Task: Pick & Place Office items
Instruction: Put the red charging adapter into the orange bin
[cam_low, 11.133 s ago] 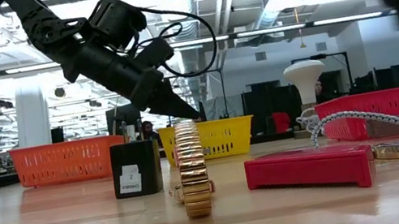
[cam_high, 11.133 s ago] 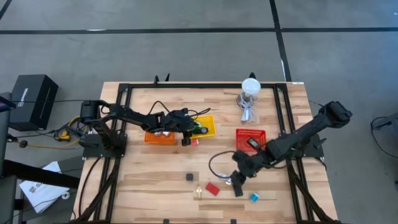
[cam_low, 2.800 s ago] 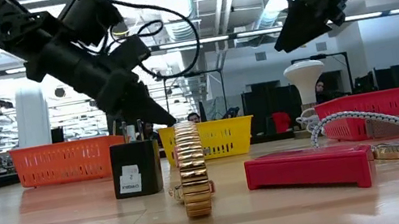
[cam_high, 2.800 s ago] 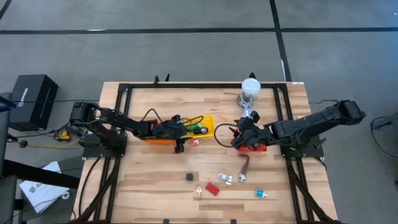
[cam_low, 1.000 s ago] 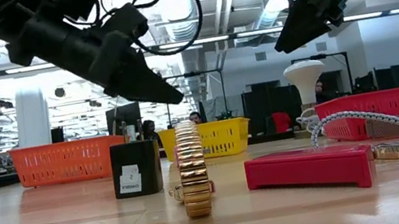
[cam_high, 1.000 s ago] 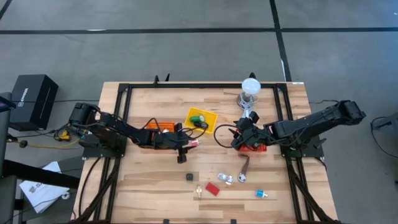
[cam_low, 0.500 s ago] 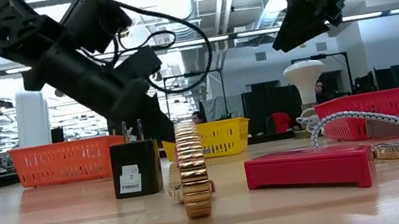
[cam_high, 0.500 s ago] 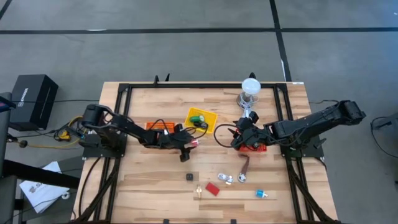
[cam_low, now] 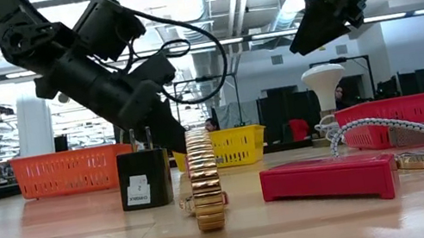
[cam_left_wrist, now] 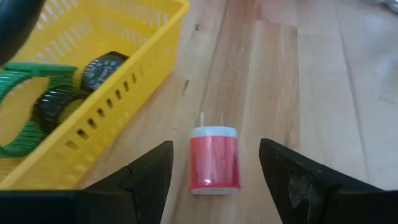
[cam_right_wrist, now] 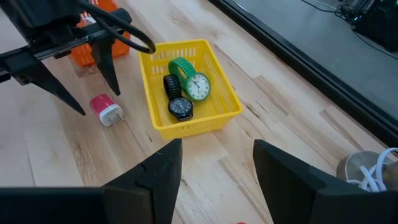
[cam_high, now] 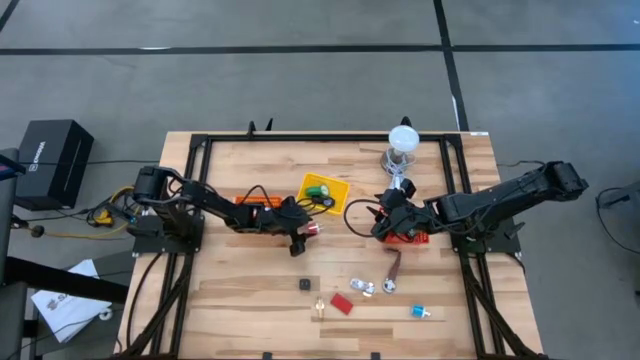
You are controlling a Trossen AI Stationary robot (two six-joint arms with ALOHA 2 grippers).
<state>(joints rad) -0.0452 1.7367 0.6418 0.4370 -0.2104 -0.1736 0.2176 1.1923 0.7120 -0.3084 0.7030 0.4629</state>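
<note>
A small red plug with a pale end and two prongs lies flat on the wood beside the yellow bin. My left gripper is open, with one finger on each side of the plug and a gap on both sides; in the high view it sits next to the plug. The yellow bin holds a green-strapped watch and a black watch. My right gripper hovers open over the red bin. Near the table's near edge lie a black cube, a gold watch, a red block, silver bits, a brown strap and a blue bit.
The orange bin lies partly under my left arm. A white round-topped stand with a coiled cable stands at the table's far edge. Black frame rails run along the table's sides. Bare wood lies near the table's near-left corner.
My left gripper has come down from a raised position toward the table and now sits low around the red plug, still open. My right arm has moved over the red bin.
</note>
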